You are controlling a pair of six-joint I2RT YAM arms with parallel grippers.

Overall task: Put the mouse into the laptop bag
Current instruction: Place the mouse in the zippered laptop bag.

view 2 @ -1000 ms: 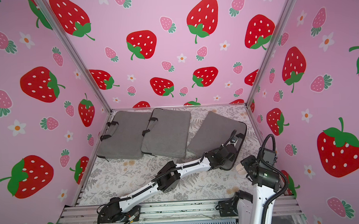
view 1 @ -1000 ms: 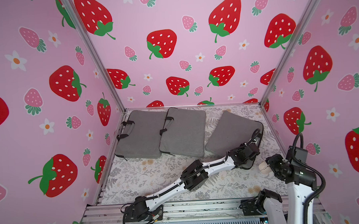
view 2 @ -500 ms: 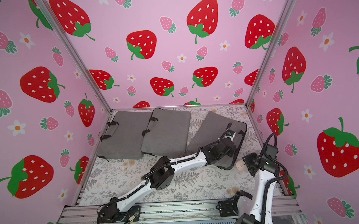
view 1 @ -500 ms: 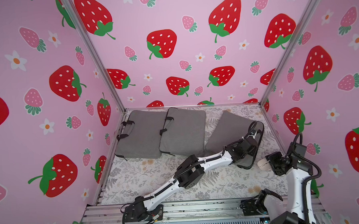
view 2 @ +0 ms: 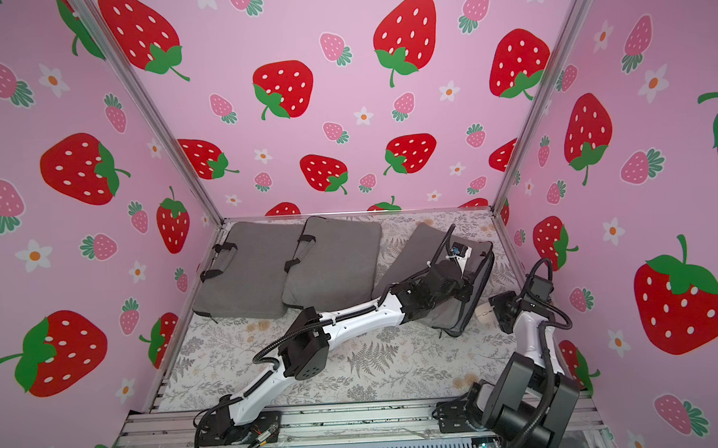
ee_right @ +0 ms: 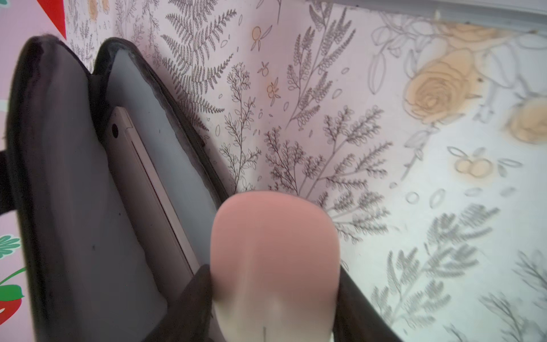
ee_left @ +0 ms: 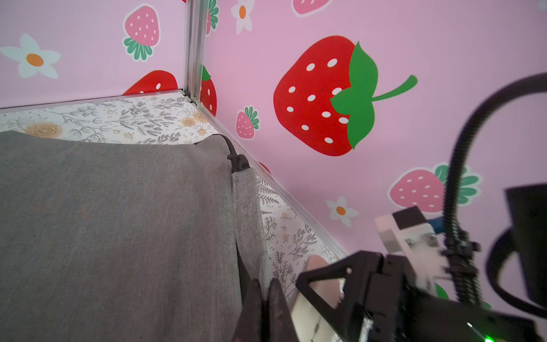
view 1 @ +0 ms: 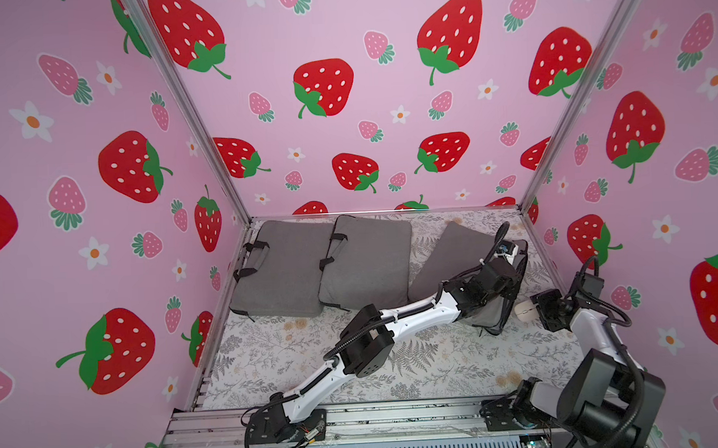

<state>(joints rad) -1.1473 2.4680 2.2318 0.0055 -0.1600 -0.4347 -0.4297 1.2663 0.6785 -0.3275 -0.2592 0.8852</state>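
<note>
Presently the pale pink rounded mouse [view 1: 523, 310] is clamped in the right gripper [ee_right: 275, 296], just outside the mouth of the grey fabric laptop bag [view 1: 454, 254]. If the flap [ee_left: 248, 213] pinched by the closed left gripper [ee_left: 265, 308] is lost, the opening could be shut.

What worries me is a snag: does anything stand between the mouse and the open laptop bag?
Nothing visible does. The mouse, held in the right gripper, hangs right at the laptop bag's open mouth, which the left gripper holds open. A laptop already lies inside, with free space beside it.
</note>
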